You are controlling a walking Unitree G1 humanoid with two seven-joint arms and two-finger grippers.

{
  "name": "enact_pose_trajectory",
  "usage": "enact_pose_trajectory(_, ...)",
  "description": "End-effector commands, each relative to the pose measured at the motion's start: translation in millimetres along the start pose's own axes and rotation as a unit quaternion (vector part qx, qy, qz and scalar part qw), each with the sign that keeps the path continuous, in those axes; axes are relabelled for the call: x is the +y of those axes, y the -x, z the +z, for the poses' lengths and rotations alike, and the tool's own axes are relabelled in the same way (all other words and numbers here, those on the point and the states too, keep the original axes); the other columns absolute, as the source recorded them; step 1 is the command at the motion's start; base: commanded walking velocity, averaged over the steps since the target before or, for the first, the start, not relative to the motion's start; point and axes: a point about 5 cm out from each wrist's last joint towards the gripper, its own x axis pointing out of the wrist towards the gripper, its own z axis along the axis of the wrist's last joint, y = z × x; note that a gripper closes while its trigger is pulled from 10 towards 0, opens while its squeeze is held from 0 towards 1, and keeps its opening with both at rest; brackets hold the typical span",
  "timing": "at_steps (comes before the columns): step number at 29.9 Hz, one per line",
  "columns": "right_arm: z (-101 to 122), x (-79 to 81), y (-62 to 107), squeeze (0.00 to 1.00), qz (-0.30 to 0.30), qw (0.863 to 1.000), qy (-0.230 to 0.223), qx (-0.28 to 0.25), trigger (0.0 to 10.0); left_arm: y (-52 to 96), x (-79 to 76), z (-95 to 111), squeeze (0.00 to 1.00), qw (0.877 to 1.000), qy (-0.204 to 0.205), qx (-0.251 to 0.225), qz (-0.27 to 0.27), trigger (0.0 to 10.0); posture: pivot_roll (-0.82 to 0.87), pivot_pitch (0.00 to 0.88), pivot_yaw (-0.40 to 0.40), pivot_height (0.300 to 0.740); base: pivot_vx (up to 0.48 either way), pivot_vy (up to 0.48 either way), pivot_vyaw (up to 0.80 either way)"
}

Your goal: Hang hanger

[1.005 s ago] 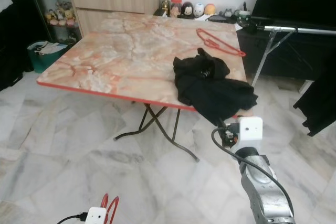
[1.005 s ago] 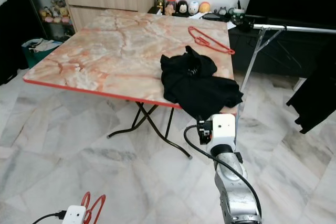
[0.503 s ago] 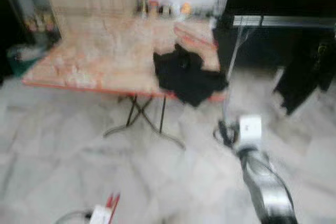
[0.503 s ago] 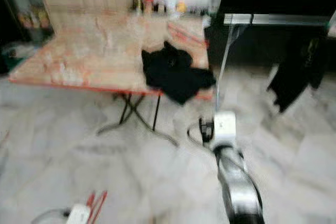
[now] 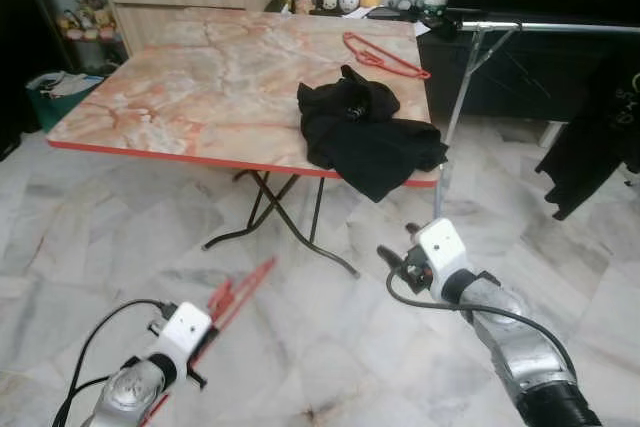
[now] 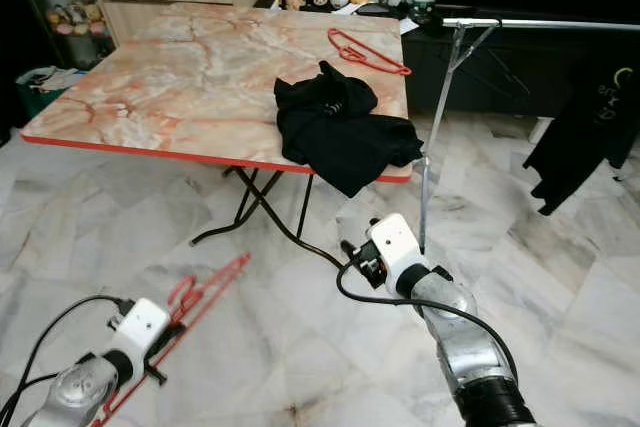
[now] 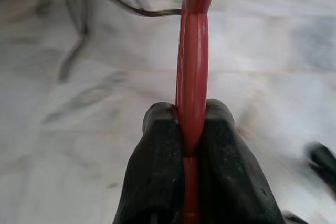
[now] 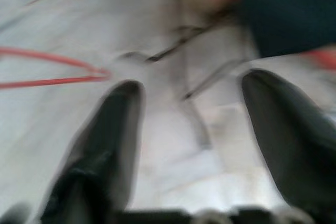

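A marble-patterned folding table (image 5: pixel 200 77) fills the upper left of the head views, bearing a black garment (image 5: pixel 365 137) that overhangs its near right edge and a second red hanger (image 5: pixel 385 55) at its far right corner; a metal clothes rail (image 5: pixel 540 25) crosses the upper right, with dark clothing (image 5: pixel 595 147) hanging below it. At lower left, the left gripper (image 7: pixel 191 145) is clamped on a red hanger (image 5: pixel 235 297) held over the marble floor (image 5: pixel 100 217). At lower centre-right, the right gripper (image 8: pixel 191 129) hangs with its fingers (image 8: pixel 110 129) spread apart, gripping nothing.
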Motion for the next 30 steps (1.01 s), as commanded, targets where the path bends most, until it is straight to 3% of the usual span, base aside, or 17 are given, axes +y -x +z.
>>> enact_pose_trajectory(1,3,6.7,-0.8,0.00,0.048,0.999,0.016,-0.005,10.0,3.5,4.4,6,0.00,1.000,-0.016,-0.005,-0.025,10.0,0.03,0.000,-0.034,0.740,0.000,0.000,0.00)
enact_pose_trajectory(2,2,10.5,3.6,0.00,0.097,0.994,0.044,0.007,10.0,6.7,1.6,9,0.00,0.997,-0.038,0.003,-0.066,10.0,0.03,0.000,-0.038,0.740,0.000,0.000,0.00)
enact_pose_trajectory(5,1,13.9,12.2,0.00,0.176,0.982,0.069,0.021,10.0,13.4,-1.9,14,0.00,0.988,-0.080,0.020,-0.131,10.0,0.03,0.000,-0.040,0.740,0.000,0.000,0.00)
enact_pose_trajectory(7,3,13.9,16.1,0.00,0.210,0.975,0.072,0.023,10.0,15.6,-1.4,20,0.00,0.986,-0.078,0.017,-0.146,10.0,0.03,0.000,-0.041,0.740,0.000,0.000,0.00)
enact_pose_trajectory(8,3,15.0,22.1,0.00,0.256,0.963,0.076,0.030,10.0,17.8,-1.4,31,0.00,0.983,-0.076,0.010,-0.167,10.0,0.03,0.000,-0.042,0.740,0.000,0.000,0.00)
enact_pose_trajectory(9,3,15.0,22.1,0.00,0.256,0.963,0.076,0.030,10.0,17.8,-1.4,31,0.00,0.983,-0.076,0.010,-0.167,10.0,0.03,0.000,-0.042,0.740,0.000,0.000,0.00)
enact_pose_trajectory(11,3,16.7,29.7,0.00,0.314,0.944,0.089,0.043,10.0,23.0,-4.6,48,0.00,0.974,-0.082,0.001,-0.212,10.0,0.03,0.000,-0.045,0.740,0.000,0.000,0.00)
enact_pose_trajectory(18,1,19.9,29.7,0.00,0.363,0.928,0.075,0.046,10.0,32.1,-7.3,75,0.00,0.958,-0.093,-0.002,-0.272,10.0,0.04,0.000,-0.046,0.740,0.000,0.000,0.00)
enact_pose_trajectory(21,2,21.1,24.7,0.00,0.361,0.930,0.065,0.033,10.0,37.7,-12.6,93,0.00,0.949,-0.092,-0.009,-0.303,10.0,0.04,0.000,-0.046,0.740,0.000,0.000,0.00)
enact_pose_trajectory(30,9,33.1,13.9,0.00,0.383,0.923,0.040,-0.005,10.0,42.5,-23.9,117,0.00,0.930,-0.114,-0.017,-0.350,10.0,0.05,0.000,-0.047,0.740,0.000,0.000,0.00)
